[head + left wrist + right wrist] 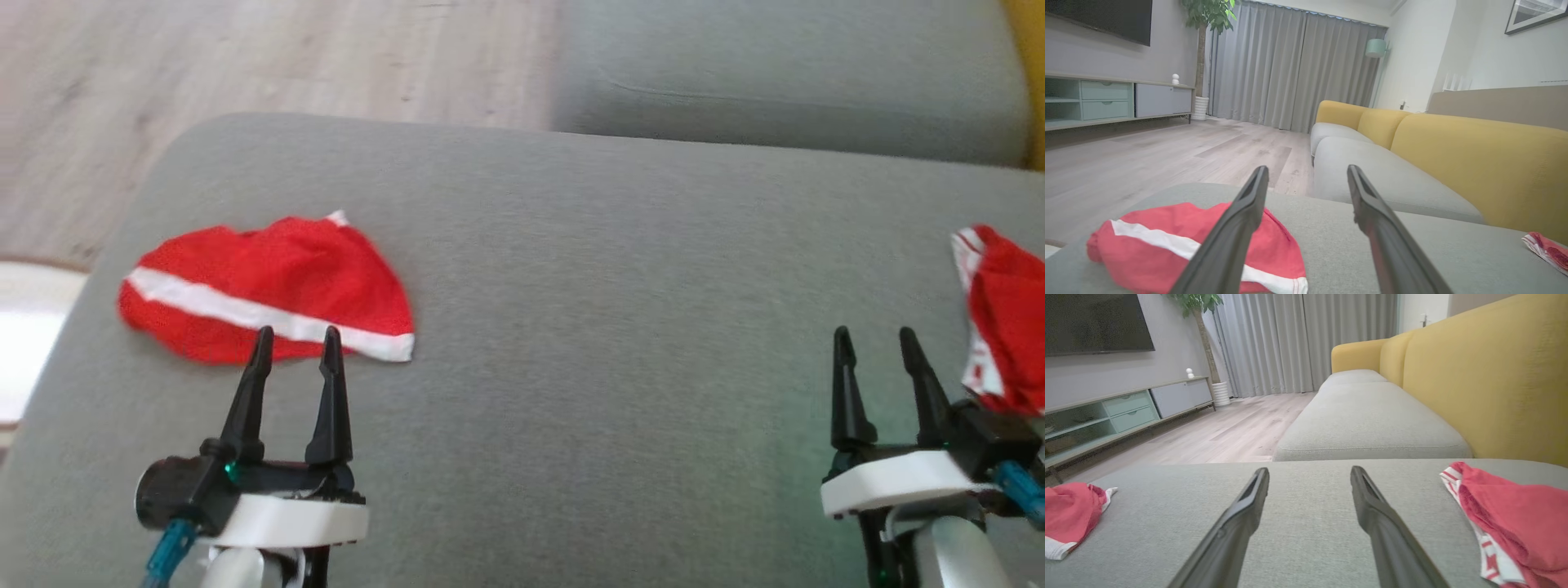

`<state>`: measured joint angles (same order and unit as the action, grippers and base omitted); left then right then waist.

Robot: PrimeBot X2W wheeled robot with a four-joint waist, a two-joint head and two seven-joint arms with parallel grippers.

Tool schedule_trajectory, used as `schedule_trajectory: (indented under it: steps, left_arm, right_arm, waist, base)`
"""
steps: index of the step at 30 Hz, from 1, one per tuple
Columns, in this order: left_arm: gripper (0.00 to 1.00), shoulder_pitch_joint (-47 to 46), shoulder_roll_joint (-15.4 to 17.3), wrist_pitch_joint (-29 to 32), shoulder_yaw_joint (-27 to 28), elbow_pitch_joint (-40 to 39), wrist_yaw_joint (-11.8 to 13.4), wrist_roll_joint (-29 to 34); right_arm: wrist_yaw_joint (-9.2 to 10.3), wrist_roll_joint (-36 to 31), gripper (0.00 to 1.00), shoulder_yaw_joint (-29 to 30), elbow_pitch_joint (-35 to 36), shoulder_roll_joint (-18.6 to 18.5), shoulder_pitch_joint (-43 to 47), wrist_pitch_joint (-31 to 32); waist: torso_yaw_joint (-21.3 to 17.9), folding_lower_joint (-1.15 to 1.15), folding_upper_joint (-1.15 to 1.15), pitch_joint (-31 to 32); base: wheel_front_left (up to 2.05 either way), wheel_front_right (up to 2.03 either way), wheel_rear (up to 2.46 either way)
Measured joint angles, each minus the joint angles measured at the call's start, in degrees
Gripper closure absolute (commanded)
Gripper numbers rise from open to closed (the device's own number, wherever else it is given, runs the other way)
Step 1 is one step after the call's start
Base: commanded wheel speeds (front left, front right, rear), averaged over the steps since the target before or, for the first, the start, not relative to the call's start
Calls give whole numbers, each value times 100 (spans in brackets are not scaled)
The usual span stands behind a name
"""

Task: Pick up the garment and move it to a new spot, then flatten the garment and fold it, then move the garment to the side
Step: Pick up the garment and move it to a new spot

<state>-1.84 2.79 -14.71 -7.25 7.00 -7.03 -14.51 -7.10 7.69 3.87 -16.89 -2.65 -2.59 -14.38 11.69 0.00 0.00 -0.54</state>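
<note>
Both sets of jaws stand spread and empty as the left gripper (297, 335) and right gripper (873, 335) hover over a grey cushion (612, 286). The red garment (269, 278), crumpled just ahead of the left, looks soft and light, likely best pinched at its white-banded edge.

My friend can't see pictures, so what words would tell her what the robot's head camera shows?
A crumpled red garment with a white stripe lies on a grey sofa cushion, in front of the open left claw. The right claw, open too, is near a second red-and-white cloth at the picture's right edge.
</note>
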Motion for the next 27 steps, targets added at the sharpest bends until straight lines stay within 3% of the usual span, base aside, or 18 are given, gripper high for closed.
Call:
schedule_trajectory:
  steps: [5, 14, 27]
  left_arm:
    - [0, 10, 0, 0, 154, 32, 4, 48]
    - [0, 124, 1, 0, 370, 74, 5, 126]
    - [0, 26, 8, 0, 911, 169, -3, 282]
  right_arm:
    - [-1, 78, 0, -205, -56, 1, 1, 0]
    - [0, 201, 0, -464, -144, 1, 3, 0]
    - [-1, 214, 0, -572, -113, 2, -26, 0]
  waist:
    - [491, 0, 0, 50]
    - [990, 0, 0, 132]
    - [943, 0, 0, -133]
  base:
    - [0, 0, 0]
    - [0, 0, 0]
    - [0, 0, 0]
